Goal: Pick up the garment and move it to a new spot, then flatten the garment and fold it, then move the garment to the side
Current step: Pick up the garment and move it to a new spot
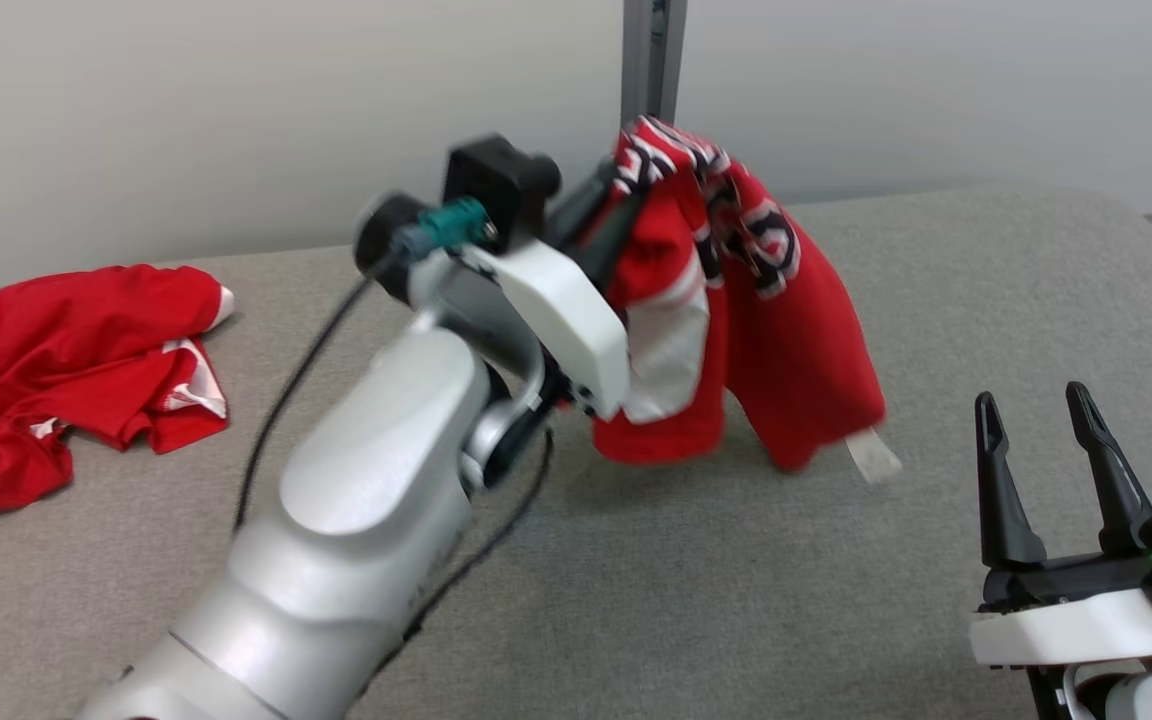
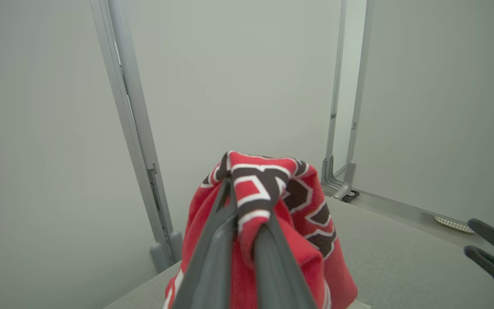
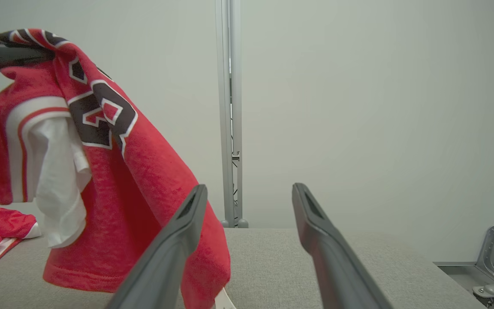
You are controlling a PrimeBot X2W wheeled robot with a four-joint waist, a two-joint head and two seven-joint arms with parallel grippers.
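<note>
My left gripper [image 2: 247,206] is pinched shut on a fold of the red jersey [image 1: 796,360]. It holds the jersey up at the top centre of the head view, black-and-white lettering bunched over the fingers. The cloth hangs to the grey table [image 1: 736,600], with a white tag [image 1: 873,455] sticking out at its lower right. My own gripper's fingers and white housing cover the jersey's left edge. A second red garment [image 1: 66,370] lies crumpled at the left edge, well apart. My right gripper [image 1: 1031,395] sits at the lower right, jaws spread wide with nothing between them. A grey metal post [image 1: 653,60] stands against the pale wall [image 1: 236,120] just behind the jersey.
</note>
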